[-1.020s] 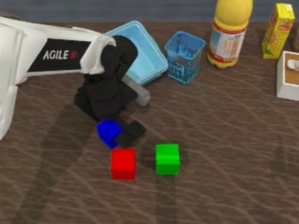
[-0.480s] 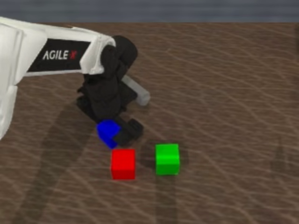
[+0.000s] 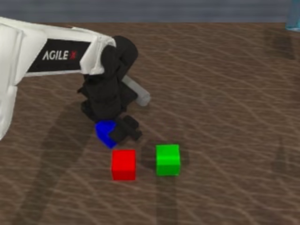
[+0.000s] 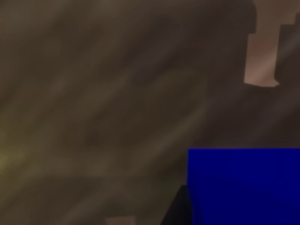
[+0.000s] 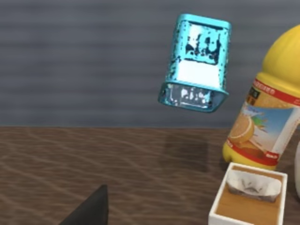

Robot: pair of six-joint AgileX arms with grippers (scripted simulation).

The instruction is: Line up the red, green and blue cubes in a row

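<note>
The red cube and the green cube lie side by side on the brown table, a small gap between them. Just behind the red cube and slightly left is the blue cube, with my left gripper shut on it. The same blue cube fills a corner of the left wrist view, against a dark finger. Whether it touches the table I cannot tell. My right gripper is outside the top view and shows only as a dark tip in the right wrist view.
In the right wrist view a translucent blue cup appears tilted above the table, beside an orange juice bottle and a white box. A pale blue sliver shows at the top view's far right corner.
The left gripper and the blue cube have shifted slightly left and away from the red cube. The tub, cup, bottle and cartons seen a second ago are gone from the top view.
</note>
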